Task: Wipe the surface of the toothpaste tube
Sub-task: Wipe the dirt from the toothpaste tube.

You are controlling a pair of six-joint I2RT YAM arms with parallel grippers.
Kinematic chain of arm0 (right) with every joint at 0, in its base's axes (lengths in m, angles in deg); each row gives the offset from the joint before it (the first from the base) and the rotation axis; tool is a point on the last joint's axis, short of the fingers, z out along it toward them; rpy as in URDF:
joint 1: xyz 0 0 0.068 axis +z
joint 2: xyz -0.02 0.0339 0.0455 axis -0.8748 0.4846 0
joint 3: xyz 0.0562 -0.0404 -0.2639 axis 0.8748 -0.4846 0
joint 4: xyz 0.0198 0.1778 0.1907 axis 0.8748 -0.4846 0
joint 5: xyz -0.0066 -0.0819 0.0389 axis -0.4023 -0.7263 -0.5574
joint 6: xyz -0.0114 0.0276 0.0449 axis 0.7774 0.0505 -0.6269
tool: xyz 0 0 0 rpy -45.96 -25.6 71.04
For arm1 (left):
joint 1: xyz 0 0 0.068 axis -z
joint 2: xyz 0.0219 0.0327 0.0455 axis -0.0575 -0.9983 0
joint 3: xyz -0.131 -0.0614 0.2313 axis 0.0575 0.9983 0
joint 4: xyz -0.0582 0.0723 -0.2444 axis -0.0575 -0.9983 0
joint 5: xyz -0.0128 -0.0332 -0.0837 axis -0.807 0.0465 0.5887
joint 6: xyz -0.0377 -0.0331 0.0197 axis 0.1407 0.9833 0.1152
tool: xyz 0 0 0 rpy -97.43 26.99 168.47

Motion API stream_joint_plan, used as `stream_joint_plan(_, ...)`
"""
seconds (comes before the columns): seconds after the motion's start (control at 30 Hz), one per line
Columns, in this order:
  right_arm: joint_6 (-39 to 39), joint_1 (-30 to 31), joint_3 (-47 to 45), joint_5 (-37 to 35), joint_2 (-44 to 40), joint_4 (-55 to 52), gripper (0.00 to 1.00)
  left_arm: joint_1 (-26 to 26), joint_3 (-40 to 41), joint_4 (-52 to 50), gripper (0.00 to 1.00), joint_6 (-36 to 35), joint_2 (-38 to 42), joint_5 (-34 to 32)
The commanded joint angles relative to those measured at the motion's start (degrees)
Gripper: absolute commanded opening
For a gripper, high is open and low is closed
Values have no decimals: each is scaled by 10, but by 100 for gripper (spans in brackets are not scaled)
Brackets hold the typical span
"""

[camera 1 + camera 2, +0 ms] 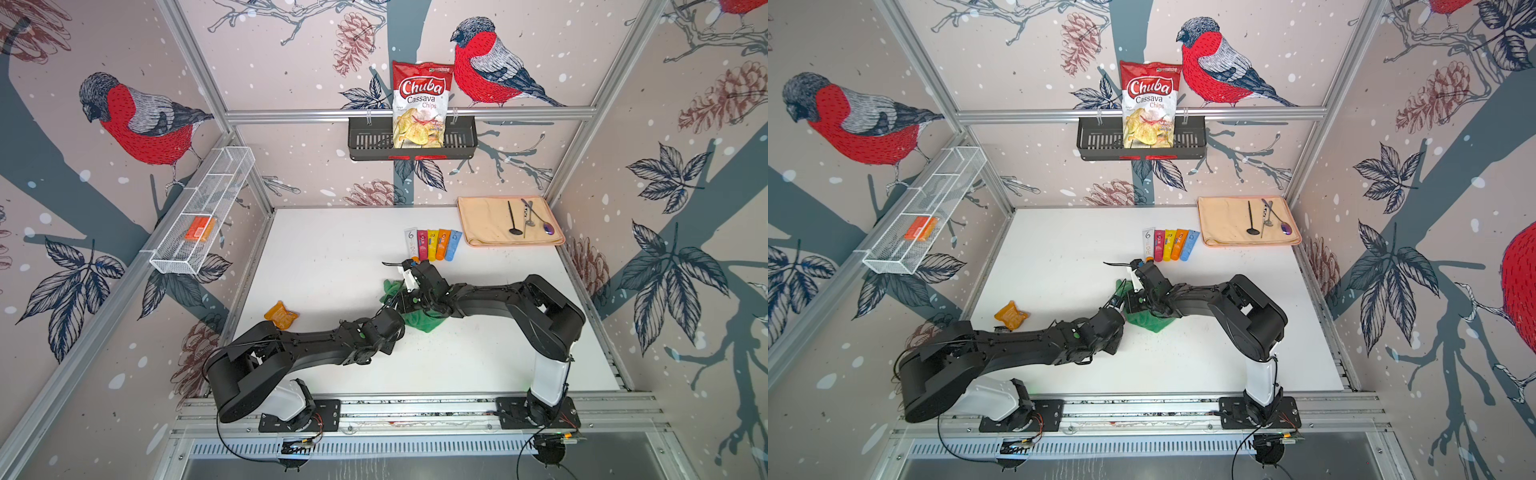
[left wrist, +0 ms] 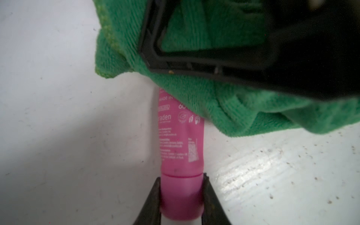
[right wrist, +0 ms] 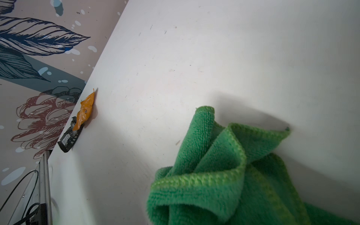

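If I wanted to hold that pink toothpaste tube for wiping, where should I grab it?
Probably the cap, coming from that end along the tube, a finger on each side. The cap is round and looks stiff, so it should not squash, and the soft body is left free for the cloth. The left gripper holds it so.

Top views overlook the table (image 1: pixel 332 249); close wrist views share the cloth (image 2: pixel 194 93).
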Motion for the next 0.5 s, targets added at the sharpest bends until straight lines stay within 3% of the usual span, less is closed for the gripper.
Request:
stream_joint_plan(0.0,31,-40,-2,-108,2,-143,11,0,2,24,12,-17,5,19)
stream_joint_plan(0.2,46,-60,26,-105,13,-169,11,-1,-1,24,12,-18,0,21)
stream_joint_plan(0.33,39,-29,8,-18,-5,-128,12,-5,-5,20,12,-16,-10,20)
stream_joint_plan(0.47,19,13,-25,25,-47,-83,12,-11,-20,9,12,-16,-33,18)
